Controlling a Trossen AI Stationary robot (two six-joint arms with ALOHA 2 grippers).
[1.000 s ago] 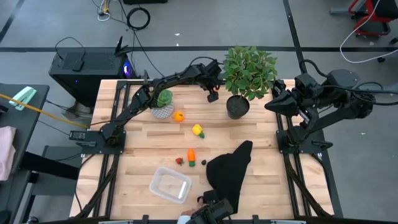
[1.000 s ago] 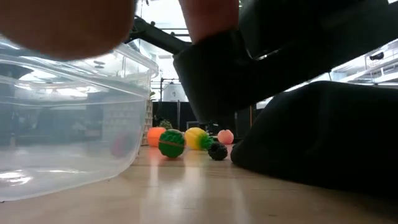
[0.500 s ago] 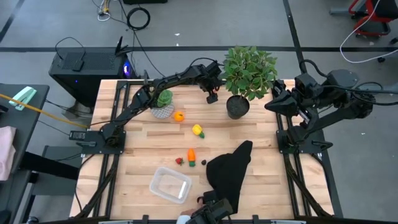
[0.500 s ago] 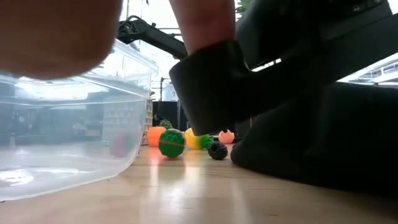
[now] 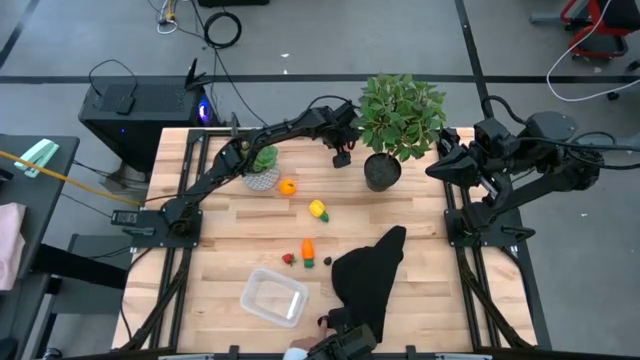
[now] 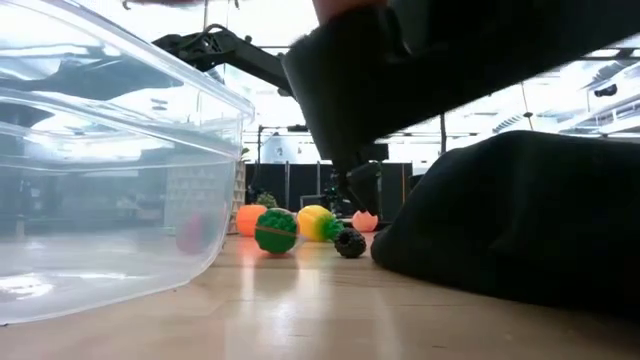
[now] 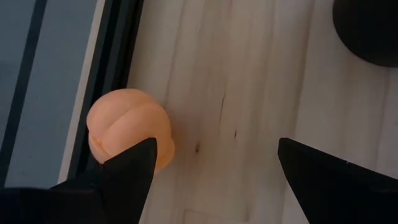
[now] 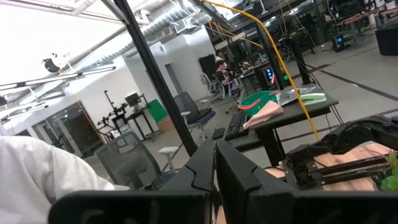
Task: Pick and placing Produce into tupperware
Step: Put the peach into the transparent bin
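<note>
left tool (image 7: 211,180) open above peach toy (image 7: 129,127) | right tool (image 8: 215,168) closed, empty, parked

bright even overhead light; low view's foreground blurred.

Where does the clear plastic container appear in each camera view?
High view: the clear container is low in the picture, left of the black cloth.
Low view: the clear container fills the left side; the black cloth is on the right.
Left wrist view: not in it.
Right wrist view: not in it.
Shared landmark: the black cloth.
</note>
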